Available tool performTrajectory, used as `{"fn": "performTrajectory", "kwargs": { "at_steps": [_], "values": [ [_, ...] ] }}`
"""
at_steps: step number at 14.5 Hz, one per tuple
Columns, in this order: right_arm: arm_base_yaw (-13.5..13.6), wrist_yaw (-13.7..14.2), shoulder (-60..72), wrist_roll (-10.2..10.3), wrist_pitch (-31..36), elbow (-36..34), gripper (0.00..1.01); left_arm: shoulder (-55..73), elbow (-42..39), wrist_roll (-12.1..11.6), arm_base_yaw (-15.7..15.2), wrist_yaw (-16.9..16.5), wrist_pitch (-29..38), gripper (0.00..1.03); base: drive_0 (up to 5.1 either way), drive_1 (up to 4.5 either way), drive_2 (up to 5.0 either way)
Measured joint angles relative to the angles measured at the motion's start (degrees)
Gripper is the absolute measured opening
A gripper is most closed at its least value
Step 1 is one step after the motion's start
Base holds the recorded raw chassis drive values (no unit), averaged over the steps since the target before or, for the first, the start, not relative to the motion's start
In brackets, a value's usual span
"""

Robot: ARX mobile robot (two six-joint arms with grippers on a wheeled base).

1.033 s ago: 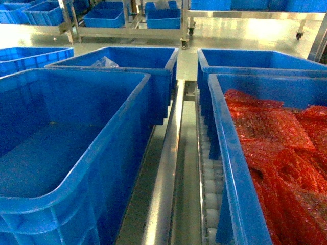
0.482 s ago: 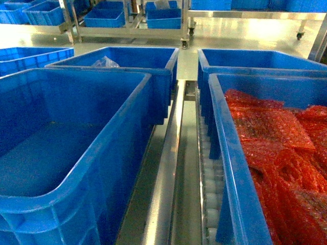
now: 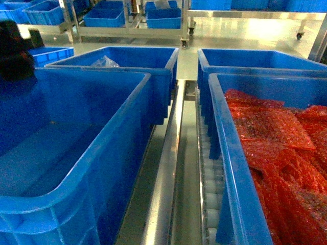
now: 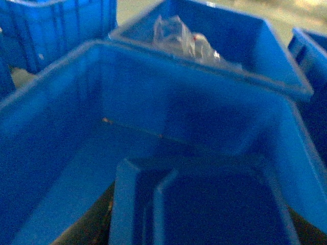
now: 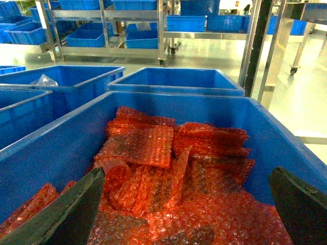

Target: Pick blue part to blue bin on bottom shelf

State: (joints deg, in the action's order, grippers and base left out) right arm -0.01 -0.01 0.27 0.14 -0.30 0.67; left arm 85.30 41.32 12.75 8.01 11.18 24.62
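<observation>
The blue part (image 4: 214,204), a dark blue boxy block, fills the bottom of the left wrist view, with my left gripper (image 4: 202,232) partly open and opening at it; a dark finger (image 4: 89,224) shows at its left side. It hangs over the open blue bin (image 4: 61,153), near that crate's far-left corner. In the head view the left arm (image 3: 15,51) is a dark shape over the far-left rim of the blue bin (image 3: 117,148), which stands on the bottom shelf (image 3: 166,173). My right gripper (image 5: 186,204) is open above red packets (image 5: 168,168).
A like crate (image 3: 225,153) holding the red crinkly packets stands on the right, on white roller tracks (image 3: 210,184). Behind the bin is another crate (image 3: 127,61) with a clear plastic bag (image 3: 104,63). More crates and steel racks (image 3: 127,20) stand across the floor.
The left arm has come into the head view at the upper left, over the bin's far-left rim. Crates and packets have not moved.
</observation>
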Motion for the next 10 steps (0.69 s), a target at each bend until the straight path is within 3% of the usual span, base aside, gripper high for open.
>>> {"fn": "performTrajectory", "kwargs": {
  "at_steps": [4, 7, 8, 9, 10],
  "values": [
    [0.0, 0.0, 0.0, 0.0, 0.0, 0.0, 0.98, -0.8, 0.0, -0.7, 0.4, -0.5, 0.5, 0.99, 0.0, 0.00, 0.0],
    [0.0, 0.0, 0.0, 0.0, 0.0, 0.0, 0.98, -0.7, 0.0, -0.8, 0.3, -0.3, 0.3, 0.98, 0.0, 0.00, 0.0],
    [0.0, 0.0, 0.0, 0.0, 0.0, 0.0, 0.98, -0.1, -1.0, -2.0, 0.2, -1.1, 5.7, 0.95, 0.0, 0.00, 0.0],
    [0.0, 0.0, 0.0, 0.0, 0.0, 0.0, 0.98, 0.1, -5.7, -6.0, -0.5, -3.8, 18.9, 0.83, 0.0, 0.00, 0.0],
    [0.0, 0.0, 0.0, 0.0, 0.0, 0.0, 0.98, -1.9, -11.1, -8.7, -1.2, -4.4, 25.0, 0.72, 0.0, 0.00, 0.0]
  ]
}}
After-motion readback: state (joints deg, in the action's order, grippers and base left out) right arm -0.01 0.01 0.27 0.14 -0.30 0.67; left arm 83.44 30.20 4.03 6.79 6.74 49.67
